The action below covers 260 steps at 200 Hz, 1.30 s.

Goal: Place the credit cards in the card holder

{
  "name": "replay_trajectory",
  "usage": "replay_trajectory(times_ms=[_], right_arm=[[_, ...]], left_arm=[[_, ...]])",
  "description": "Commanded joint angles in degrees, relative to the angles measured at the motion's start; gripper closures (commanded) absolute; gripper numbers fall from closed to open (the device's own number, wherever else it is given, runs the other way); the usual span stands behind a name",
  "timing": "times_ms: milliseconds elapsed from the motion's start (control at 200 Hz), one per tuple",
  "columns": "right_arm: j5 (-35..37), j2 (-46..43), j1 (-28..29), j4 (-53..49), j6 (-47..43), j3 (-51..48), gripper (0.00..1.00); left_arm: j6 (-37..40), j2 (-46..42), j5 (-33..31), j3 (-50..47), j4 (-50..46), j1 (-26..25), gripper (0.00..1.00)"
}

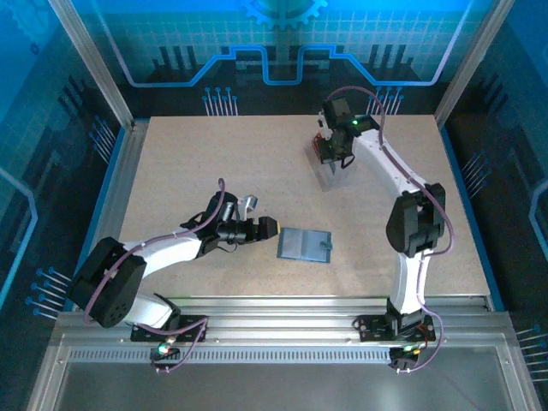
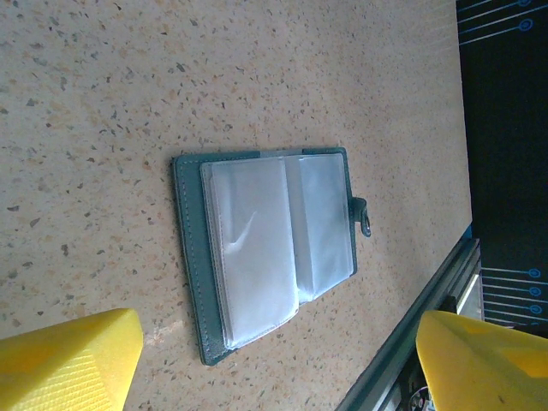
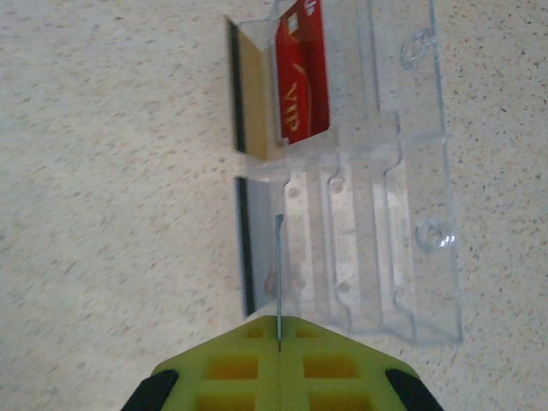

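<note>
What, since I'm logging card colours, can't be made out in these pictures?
- Right wrist view: the held card in the right pincer is edge-on, so its colour is hidden.
- Right wrist view: the red card is cut off by the top edge.
- Left wrist view: glare on the sleeves of the card holder hides what lies beneath.

L gripper (image 1: 268, 227) wide, low – R gripper (image 3: 278, 324) shut

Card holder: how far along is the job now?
Done: the dark teal folding wallet lies open, clear pockets empty. In hand: the shut right tool pinches a thin card, edge-on, at the clear plastic tray. Remaining: the red rectangular card stands in that tray; no card is in the wallet. The left tool hovers open.
</note>
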Motion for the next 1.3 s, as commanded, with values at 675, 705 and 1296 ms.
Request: replay_trajectory(times_ms=[675,705,1296], right_arm=[[-23.1,-46.5,3.0,32.0,19.3,-60.5,1.0],[-23.7,-47.4,3.1,33.2,20.1,-62.4,1.0],[-30.1,-42.2,6.6,55.9,28.6,-78.9,1.0]], left_arm=[[-0.8,3.3,7.5,1.2,7.7,-3.0,0.61],[-0.8,3.5,7.5,1.2,7.7,-3.0,0.61],[-1.3,12.7,8.5,4.6,6.9,-3.1,0.77]])
